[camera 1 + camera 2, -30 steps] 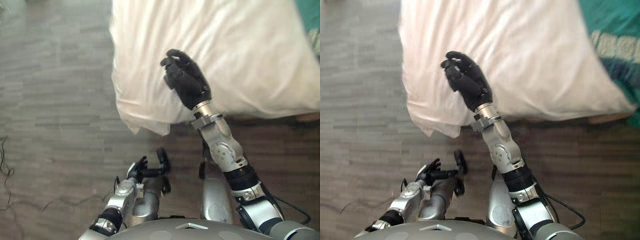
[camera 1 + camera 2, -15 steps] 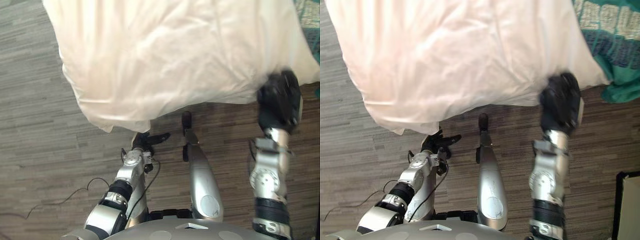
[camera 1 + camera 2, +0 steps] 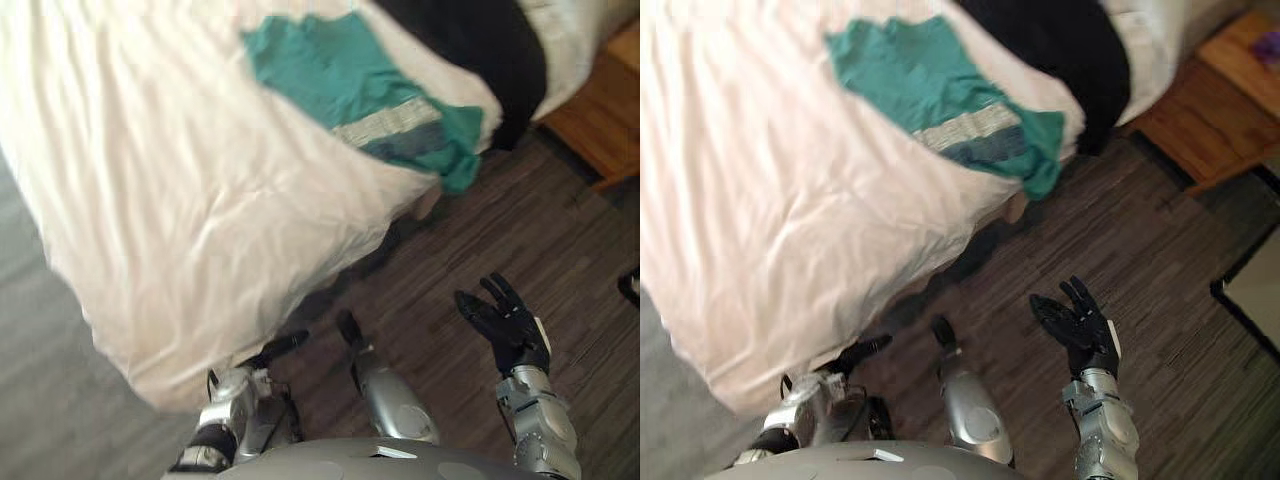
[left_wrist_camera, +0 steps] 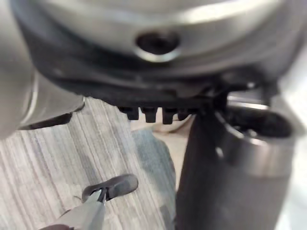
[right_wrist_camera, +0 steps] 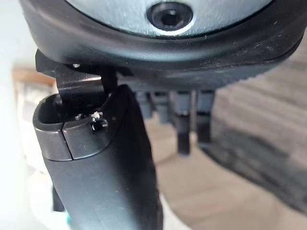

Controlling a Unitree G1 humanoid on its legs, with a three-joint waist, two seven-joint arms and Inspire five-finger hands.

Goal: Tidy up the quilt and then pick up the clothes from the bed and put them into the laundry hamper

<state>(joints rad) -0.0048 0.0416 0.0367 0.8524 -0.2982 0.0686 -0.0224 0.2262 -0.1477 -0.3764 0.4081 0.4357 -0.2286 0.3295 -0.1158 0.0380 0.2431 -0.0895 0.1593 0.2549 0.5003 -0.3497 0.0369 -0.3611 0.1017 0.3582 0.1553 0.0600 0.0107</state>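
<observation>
On quilt, clothes well beyond right hand

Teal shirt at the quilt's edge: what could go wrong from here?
The teal shirt overhangs the quilt edge beside the black garment; a loose grab could drag it to the floor or take both. The right robot hand hangs open over the floor, apart from the clothes, so a long reach may rumple the quilt.
</observation>
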